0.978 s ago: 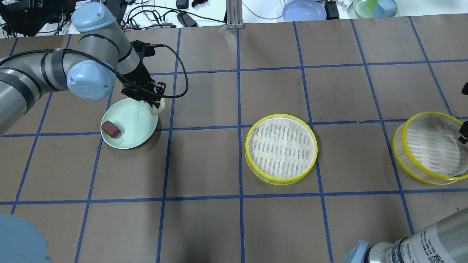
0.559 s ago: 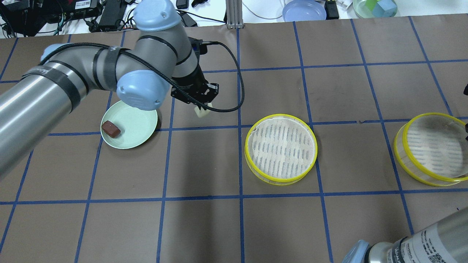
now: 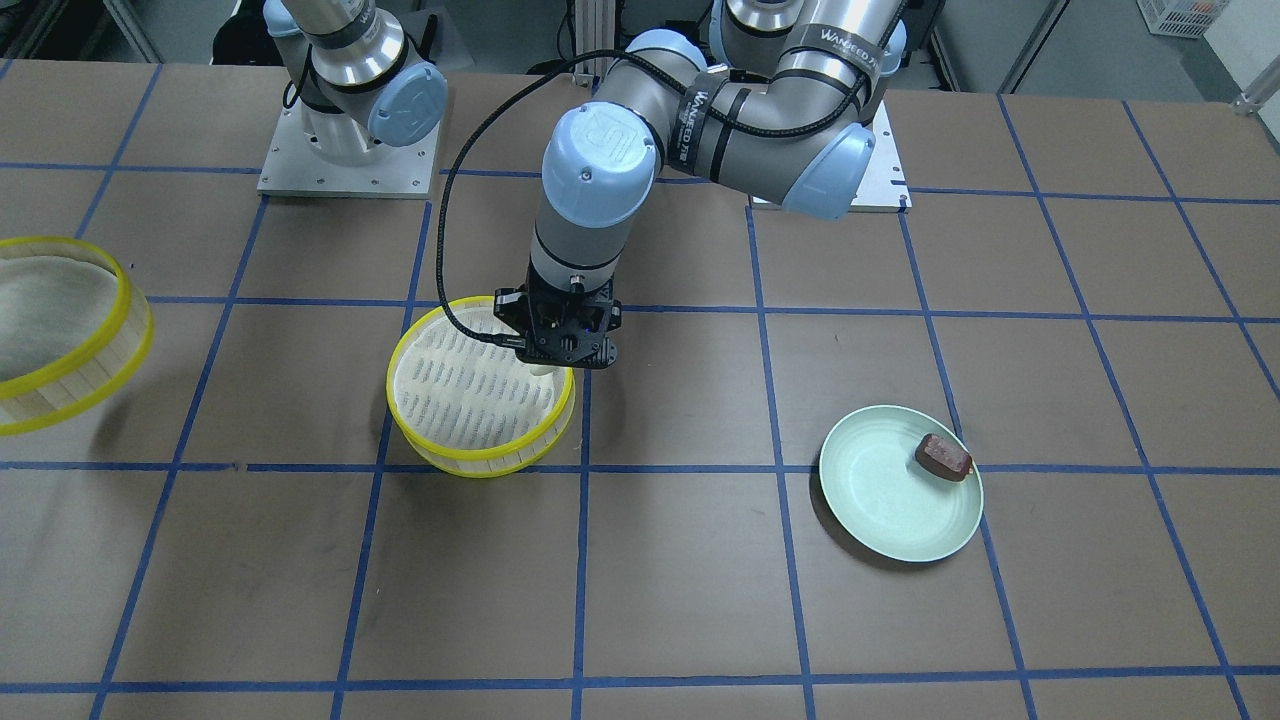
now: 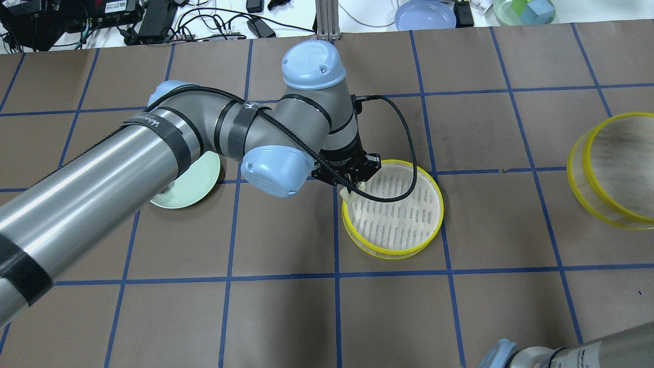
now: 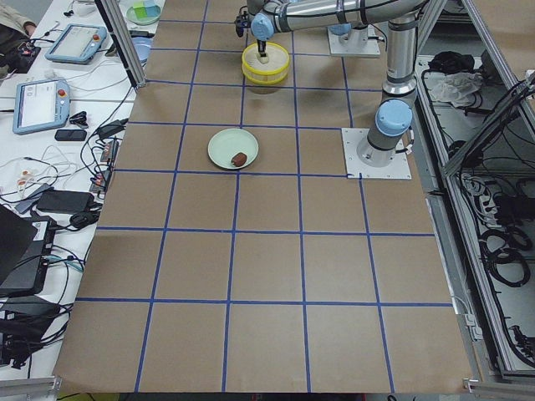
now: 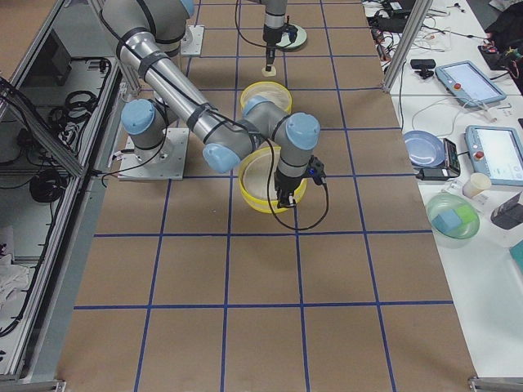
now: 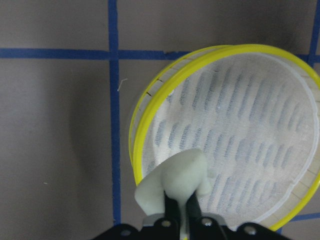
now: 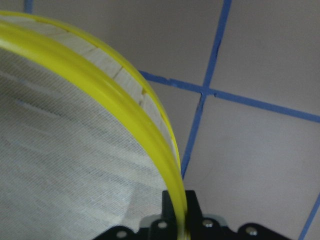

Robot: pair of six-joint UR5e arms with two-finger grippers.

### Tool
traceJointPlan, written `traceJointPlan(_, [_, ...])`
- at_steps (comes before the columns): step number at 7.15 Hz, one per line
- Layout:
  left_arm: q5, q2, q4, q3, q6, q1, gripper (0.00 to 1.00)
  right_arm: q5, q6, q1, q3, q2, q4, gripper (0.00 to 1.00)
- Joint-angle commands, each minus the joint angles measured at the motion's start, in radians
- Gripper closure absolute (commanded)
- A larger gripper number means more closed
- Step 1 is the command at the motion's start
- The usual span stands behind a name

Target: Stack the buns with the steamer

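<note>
Pinching one cream bun (image 7: 175, 172), left gripper (image 7: 181, 200), right gripper (image 8: 176, 202) clasping tilted tray (image 4: 613, 163), second tray (image 4: 403, 225), brown bun (image 3: 943, 457)

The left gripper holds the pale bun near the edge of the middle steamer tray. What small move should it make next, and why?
Probably shift a little inward, toward the middle of the tray, before lowering. The left gripper, shut on the pale bun, holds it right over the tray's yellow rim, so a release here might land it on the rim.

Green plate (image 3: 880, 515) on table (image 3: 700, 600) — blue plate (image 4: 424, 14), clear bowl (image 4: 503, 15) w/ blocks (image 4: 540, 7) beyond.
</note>
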Motion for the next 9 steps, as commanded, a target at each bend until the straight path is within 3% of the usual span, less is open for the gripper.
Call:
traceJointPlan(1, [-0.067, -0.052, 0.005, -0.007, -0.042, -0.006, 1.00, 0.015, 0.283, 0.188, -0.019, -0.106, 0.179, 0.98])
traceJointPlan(2, [-0.075, -0.068, 0.003, -0.009, -0.079, -0.006, 1.00, 0.012, 0.460, 0.308, -0.002, -0.137, 0.250, 0.99])
traceJointPlan(3, [-0.069, -0.079, 0.002, -0.012, -0.102, -0.006, 0.60, 0.006, 0.574, 0.397, 0.044, -0.162, 0.259, 0.99])
traceJointPlan(4, [-0.064, -0.083, 0.002, -0.016, -0.102, -0.005, 0.14, 0.009, 0.648, 0.434, 0.103, -0.193, 0.258, 1.00])
traceJointPlan(5, [-0.066, -0.074, 0.005, -0.012, -0.102, 0.000, 0.00, 0.010, 0.652, 0.438, 0.117, -0.194, 0.250, 1.00])
traceJointPlan(6, [-0.063, -0.056, 0.003, -0.001, -0.101, 0.011, 0.00, 0.021, 0.661, 0.439, 0.118, -0.194, 0.250, 1.00])
traceJointPlan(7, [0.003, -0.036, -0.001, 0.010, -0.084, 0.059, 0.01, 0.026, 0.726, 0.456, 0.119, -0.193, 0.246, 0.99])
traceJointPlan(8, [0.043, -0.002, -0.030, 0.031, -0.003, 0.130, 0.01, 0.029, 0.830, 0.534, 0.113, -0.185, 0.229, 0.99])
traceJointPlan(9, [0.141, 0.031, -0.088, 0.048, 0.140, 0.187, 0.01, 0.029, 0.922, 0.623, 0.111, -0.179, 0.209, 0.98])
